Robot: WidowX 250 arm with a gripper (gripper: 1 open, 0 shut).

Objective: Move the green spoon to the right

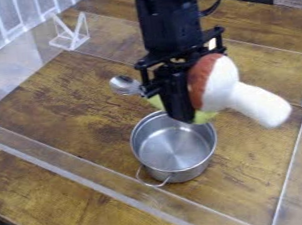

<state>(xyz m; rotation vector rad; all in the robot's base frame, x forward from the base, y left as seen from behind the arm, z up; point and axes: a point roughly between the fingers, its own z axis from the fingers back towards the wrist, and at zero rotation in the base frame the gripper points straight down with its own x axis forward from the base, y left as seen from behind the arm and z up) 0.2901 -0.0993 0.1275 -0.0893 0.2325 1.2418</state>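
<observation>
The green spoon is lifted off the wooden table, its shiny silver bowl (121,84) poking out to the left of the black gripper (178,108) and its yellow-green handle (206,114) showing behind the fingers. The gripper points down and is shut on the spoon's handle, hanging just above the far rim of the steel pot. The fingers hide the middle of the handle.
A round steel pot (174,148) stands just below and in front of the gripper. A red-capped, white-stemmed mushroom toy (242,96) lies against the gripper's right side. A clear acrylic wall (66,178) runs along the front, and a clear acrylic stand (68,32) is at the back left.
</observation>
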